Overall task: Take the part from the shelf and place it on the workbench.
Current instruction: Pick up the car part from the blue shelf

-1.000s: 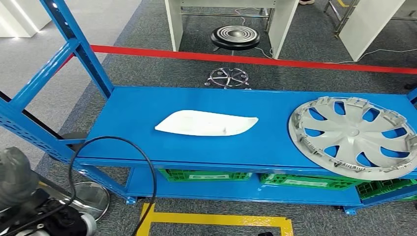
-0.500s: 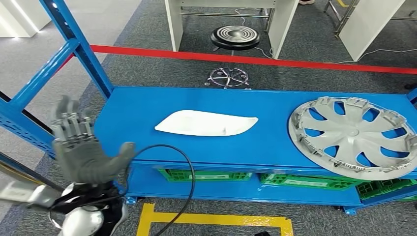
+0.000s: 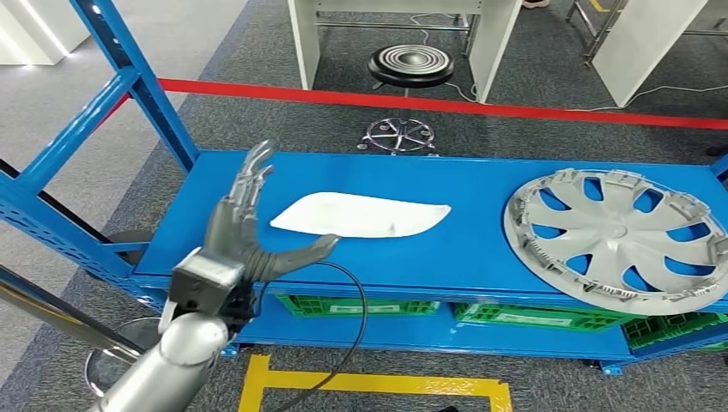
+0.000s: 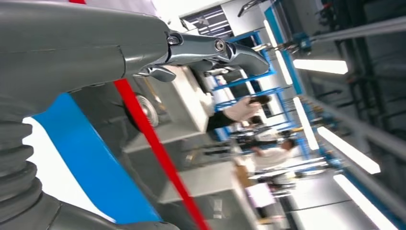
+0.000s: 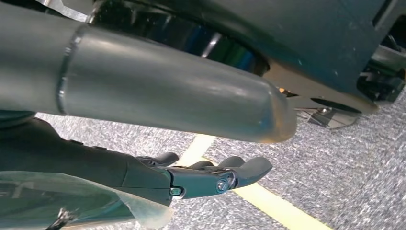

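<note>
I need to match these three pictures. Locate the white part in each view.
Head view: the white part lies mid-shelf, just beyond the raised left hand.
Left wrist view: a white patch beside the blue shelf edge, probably the part.
Right wrist view: not in it.
Shared landmark: red floor tape.

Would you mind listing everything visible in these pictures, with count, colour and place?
white part: one, white, middle of the shelf top, lying flat
wheel cover: one, silver-grey, right end of the shelf top
shelf: one, blue, across the head view
crates: several, green, lower level of the shelf
stool: one, black seat, on the floor beyond the shelf
tape line: one, red, on the floor behind the shelf
floor marking: one, yellow, in front of the shelf
left robot hand: one, grey, fingers spread, raised beside the white part's near end, holding nothing
right robot hand: one, dark, hanging above the floor, holding nothing
</note>
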{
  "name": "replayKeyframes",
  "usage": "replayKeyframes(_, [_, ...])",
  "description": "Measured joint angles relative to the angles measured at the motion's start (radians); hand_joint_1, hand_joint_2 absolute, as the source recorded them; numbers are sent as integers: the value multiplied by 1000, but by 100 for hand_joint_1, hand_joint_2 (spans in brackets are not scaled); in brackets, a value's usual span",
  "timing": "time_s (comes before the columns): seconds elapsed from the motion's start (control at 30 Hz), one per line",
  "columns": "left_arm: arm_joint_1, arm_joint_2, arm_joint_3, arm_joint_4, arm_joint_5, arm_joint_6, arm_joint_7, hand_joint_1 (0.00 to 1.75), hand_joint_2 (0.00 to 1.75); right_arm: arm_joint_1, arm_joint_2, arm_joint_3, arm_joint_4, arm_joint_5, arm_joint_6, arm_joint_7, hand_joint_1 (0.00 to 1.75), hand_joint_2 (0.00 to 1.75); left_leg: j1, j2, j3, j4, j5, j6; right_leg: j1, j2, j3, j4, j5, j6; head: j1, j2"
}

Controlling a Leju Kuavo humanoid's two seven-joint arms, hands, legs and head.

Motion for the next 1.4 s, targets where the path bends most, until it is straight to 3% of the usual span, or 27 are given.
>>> replayKeyframes(0.27, [-144, -12, -22, 225, -169, -27, 113, 0, 175, -1, -1, 21, 0, 38, 24, 7, 0, 0, 0, 0, 0, 0, 0, 0, 0, 1, 0, 0, 0, 0, 0, 0])
replayKeyframes(0.6, [-198, -31, -61, 441, -340, 7, 208, 0, 175, -2, -21, 24, 0, 43, 57, 7, 0, 0, 0, 0, 0, 0, 0, 0, 0, 1, 0, 0, 0, 0, 0, 0])
replayKeyframes(0.93, [-236, -54, -70, 598, -404, 38, 221, 0, 175, -2, -26, 24, 0, 57, 66, 19, 0, 0, 0, 1, 0, 0, 0, 0, 0, 1, 0, 0, 0, 0, 0, 0])
replayKeyframes(1.23, [-243, -61, -70, 625, -413, 50, 221, 0, 175, -2, -27, 24, 0, 60, 66, 21, 0, 0, 0, 1, 0, 0, 0, 0, 0, 1, 0, 0, 0, 0, 0, 0])
replayKeyframes(1.4, [-286, -123, -72, 777, -454, 111, 210, 0, 175, -10, -27, 25, 0, 77, 76, 39, 0, 0, 0, 1, 0, 0, 0, 0, 0, 1, 0, 0, 0, 0, 0, 0])
